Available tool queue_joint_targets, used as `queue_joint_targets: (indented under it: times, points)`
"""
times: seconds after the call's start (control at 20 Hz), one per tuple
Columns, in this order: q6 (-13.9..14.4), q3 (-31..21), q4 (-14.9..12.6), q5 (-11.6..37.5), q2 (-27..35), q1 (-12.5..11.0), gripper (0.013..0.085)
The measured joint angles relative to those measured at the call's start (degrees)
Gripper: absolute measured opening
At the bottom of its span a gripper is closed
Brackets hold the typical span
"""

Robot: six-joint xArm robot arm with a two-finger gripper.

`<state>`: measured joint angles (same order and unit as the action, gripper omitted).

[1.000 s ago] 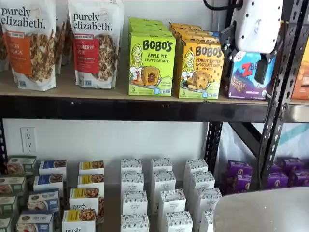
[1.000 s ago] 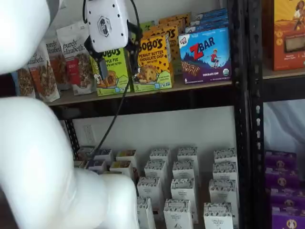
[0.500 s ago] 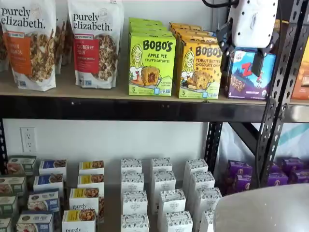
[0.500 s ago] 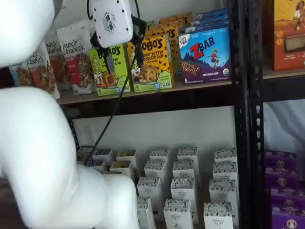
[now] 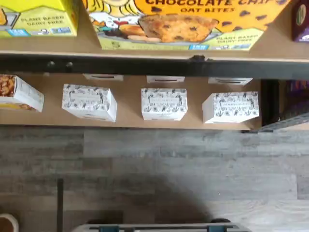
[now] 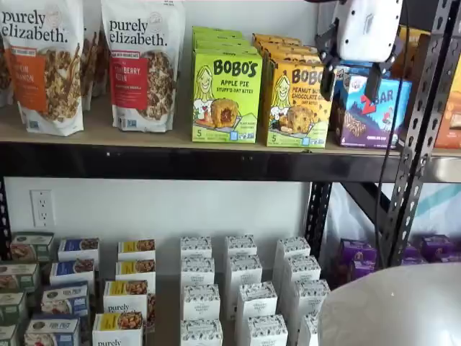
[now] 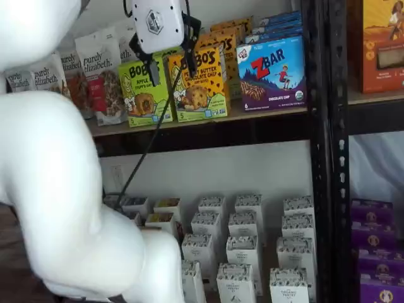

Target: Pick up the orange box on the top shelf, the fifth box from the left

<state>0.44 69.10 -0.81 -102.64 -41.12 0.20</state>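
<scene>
Tool (image 6: pixel 351 81) seen near, in front of top shelf (image 6: pixel 173 138), fingers spread wide, nothing held. Orange box (image 6: pixel 299 103) stood upright on shelf between green carton (image 6: pixel 226 95) and ZBAR box (image 7: pixel 273 74). Judged light, stiff cardboard, crushable; side faces best gripped. Wall (image 6: pixel 166 205) seen behind.

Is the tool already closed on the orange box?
No, in a shelf view the tool hangs open in front of the orange box, its fingers apart and holding nothing.
</scene>
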Motion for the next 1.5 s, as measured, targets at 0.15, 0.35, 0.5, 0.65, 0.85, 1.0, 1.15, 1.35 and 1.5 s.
queue_joint_targets:
  times: [0.15, 0.35, 0.5, 0.65, 0.85, 1.0, 1.15, 1.35, 1.5]
  points:
    - [1.17, 0.83, -0.26, 1.48, 1.78, 1.23, 0.085]
    - [2.99, 2.47, -0.11, 3.33, 5.14, 2.99, 0.085]
    - [4.11, 3.77, -0.33, 4.5, 7.44, 4.13, 0.085]
    - [4.66, 4.83, -0.41, 4.64, 8.93, 4.65, 0.085]
    - [4.88, 4.93, -0.61, 5.04, 9.47, 4.87, 0.085]
    - [4.95, 4.85, -0.82, 5.99, 9.84, 4.94, 0.085]
    - [5.0, 5.32, -0.56, 6.42, 10.54, 4.94, 0.085]
    - [5.24, 5.54, -0.52, 6.25, 10.71, 5.2, 0.085]
    - [5.23, 5.53, -0.34, 6.2, 10.49, 5.17, 0.085]
